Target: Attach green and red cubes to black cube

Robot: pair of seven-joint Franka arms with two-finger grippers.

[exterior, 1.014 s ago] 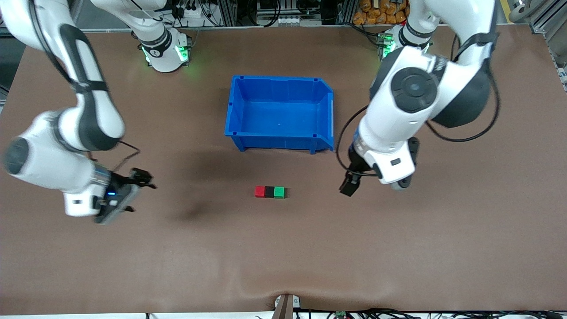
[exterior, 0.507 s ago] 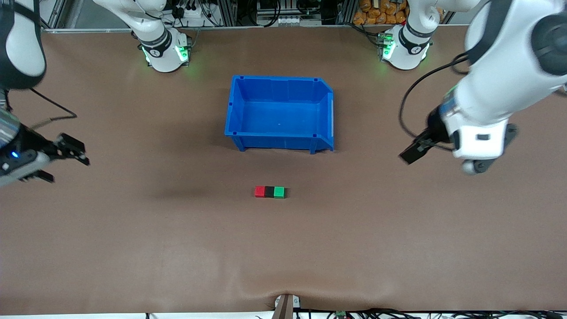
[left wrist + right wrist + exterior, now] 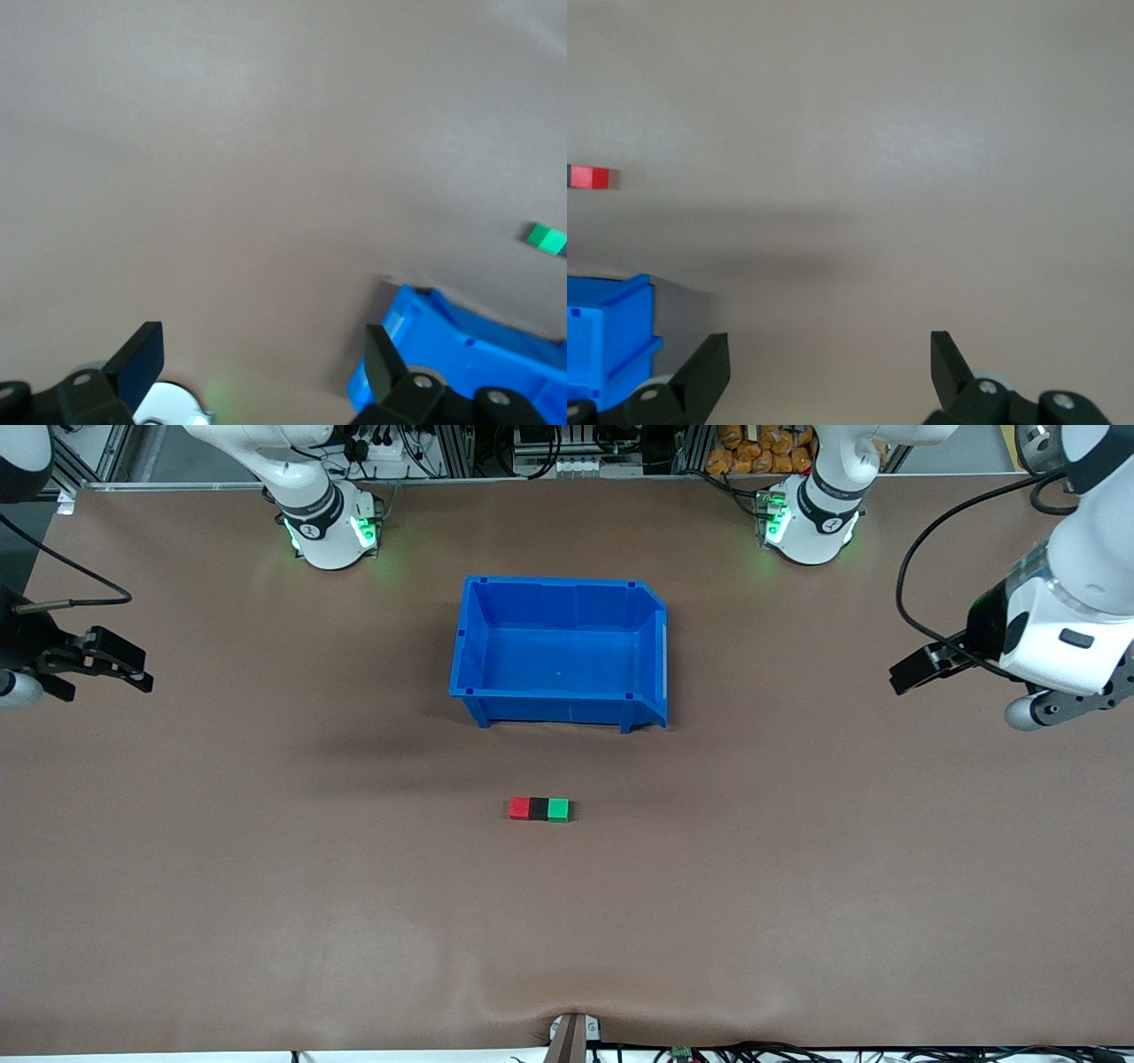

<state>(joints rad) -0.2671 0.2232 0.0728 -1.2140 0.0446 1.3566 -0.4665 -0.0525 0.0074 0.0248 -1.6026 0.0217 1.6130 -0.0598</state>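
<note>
I work in a robotics lab. My two arm bases are bolted to a brown-covered table, with aluminium framing and tangled cables along its top edge.

Brown table, broad bare surface on all sides of the joined red cube, black cube and green cube. Sole obstacle: blue bin, near the row toward the table's base-side edge, with bare surface between

Bright even light, soft shadows, hazy wrist views
</note>
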